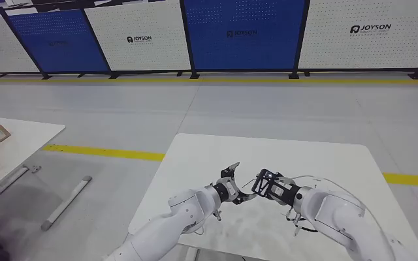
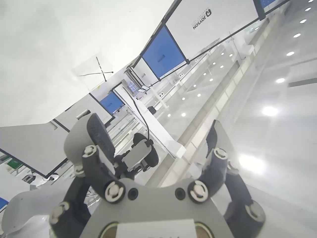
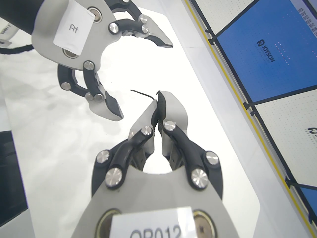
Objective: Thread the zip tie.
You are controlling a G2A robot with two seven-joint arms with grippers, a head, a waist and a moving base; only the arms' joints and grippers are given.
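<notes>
Closest in, the right gripper (image 3: 157,100) is pinched fully together. Its ribbed black pads (image 3: 161,108) meet along their length and clamp a thin black zip tie (image 3: 143,94) at the very tips. The tie sticks out from those tips as a short, slightly curved strand. Its free end lies near the mouth of the left gripper (image 3: 146,81) and touches neither finger.

The left gripper faces the right one tip to tip. Its fingers are spread wide and nothing is between them. Both grippers are over the middle of the white table (image 1: 326,153), well in from its rounded corners and about halfway between its near and far edges.

As for writing, a white label (image 3: 71,32) with a single handwritten character is stuck on the left gripper's metal plate. A printed label (image 3: 153,221) sits on the right gripper's plate, cut off at the frame edge.

Beyond the table's far edge, a yellow line (image 1: 104,153) crosses the grey floor. Farther back stands a row of white and blue perforated panels (image 1: 245,32), each carrying a small dark logo.
</notes>
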